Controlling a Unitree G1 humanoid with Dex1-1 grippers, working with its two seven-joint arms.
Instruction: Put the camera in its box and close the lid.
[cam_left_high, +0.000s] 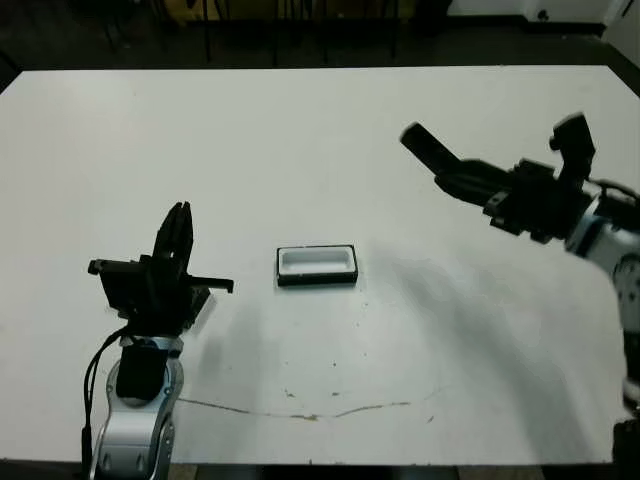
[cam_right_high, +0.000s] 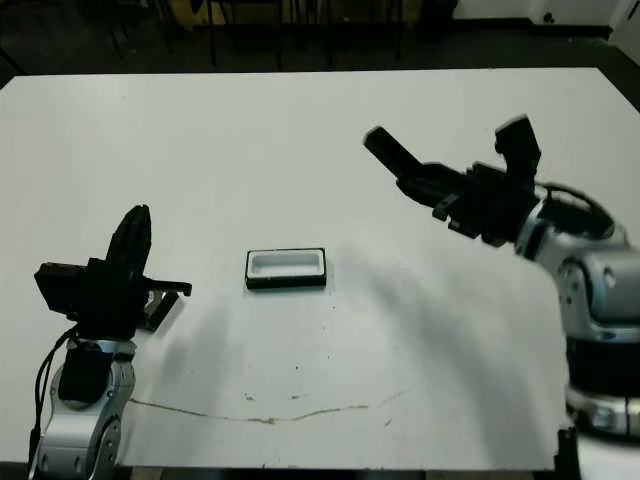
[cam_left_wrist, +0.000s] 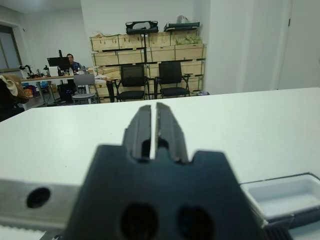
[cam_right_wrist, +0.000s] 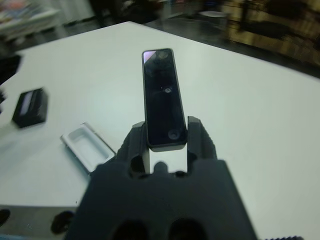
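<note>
Right wrist view showed the camera (cam_right_wrist: 162, 97) pinched at its near end between the two fingers of the right gripper (cam_right_wrist: 165, 145), its length sticking out beyond them. In the head views that gripper hung above the table (cam_left_high: 300, 130), up and to the right of the box (cam_left_high: 317, 265), well apart from it. The box lay open near the table's middle, its white lining bare and nothing in it. The left gripper (cam_left_high: 177, 240) stood to the left of the box with its fingers pressed together and holding nothing. So the pickup looked done; lowering the camera into the tray and closing the lid (cam_right_wrist: 30, 106) remained. The small black block lying apart from the box seemed to be that lid, though blurred.
</note>
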